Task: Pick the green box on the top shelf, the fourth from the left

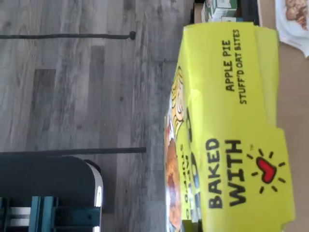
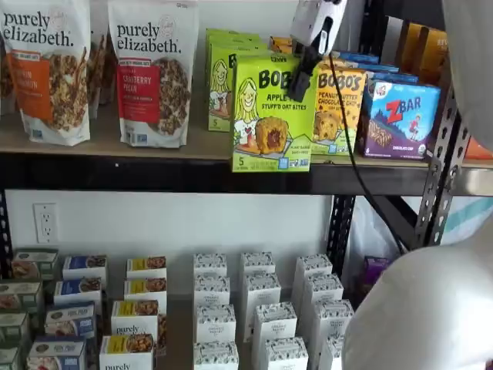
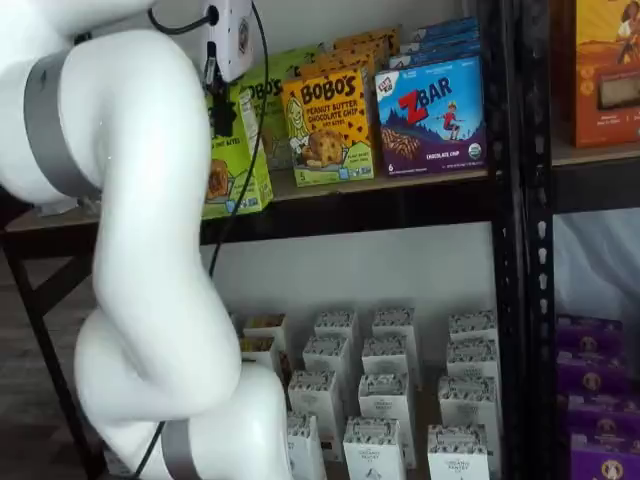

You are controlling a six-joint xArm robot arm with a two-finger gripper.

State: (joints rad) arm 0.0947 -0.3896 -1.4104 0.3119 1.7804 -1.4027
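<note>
The green box [image 2: 266,116] is a lime carton with a cartoon girl and an oat bite. It stands out in front of its row, its lower edge hanging past the black front rail of the top shelf [image 2: 115,166]. My gripper [image 2: 298,83] comes down from above, black fingers shut on the box's upper right part. In a shelf view the arm partly hides the green box [image 3: 240,165], with the gripper [image 3: 222,115] at its top. The wrist view shows the green box [image 1: 231,130] close up, reading "Apple Pie Stuff'd Oat Bites".
More green cartons [image 2: 222,73] stand behind on the shelf, granola bags [image 2: 154,69] to the left, a yellow-orange Bobo's box [image 2: 340,108] and a Zbar box [image 2: 400,116] to the right. Small white cartons [image 2: 254,308] fill the lower level. My white arm [image 3: 130,220] stands before the shelves.
</note>
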